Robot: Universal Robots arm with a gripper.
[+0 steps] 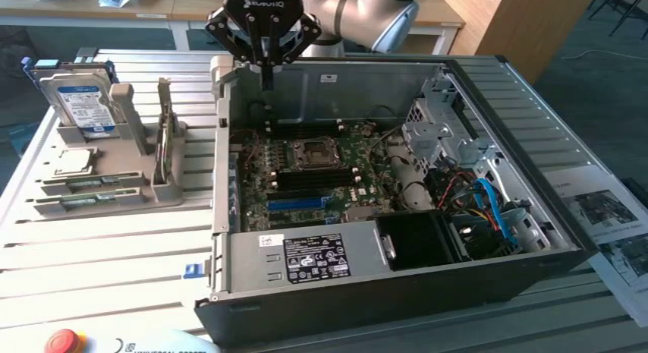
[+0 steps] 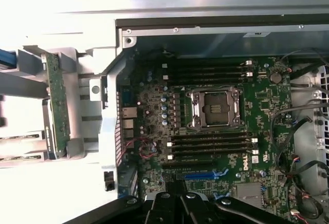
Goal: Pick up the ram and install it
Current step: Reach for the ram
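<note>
ram (image 1: 165,129) (image 2: 56,106) | long thin green board | standing on edge | slotted in gray holder (image 1: 174,190)

Your gripper (image 1: 265,78), fingers pressed together, hangs over the motherboard inside the open case. You have open room above the ram (image 1: 165,121); the hard drive (image 1: 81,102) stands near it on the exterior view's left. Inside, the slots (image 1: 309,180) lie clear from above, while cables (image 1: 486,197) and the drive cage (image 1: 445,125) crowd the exterior view's right.
</note>
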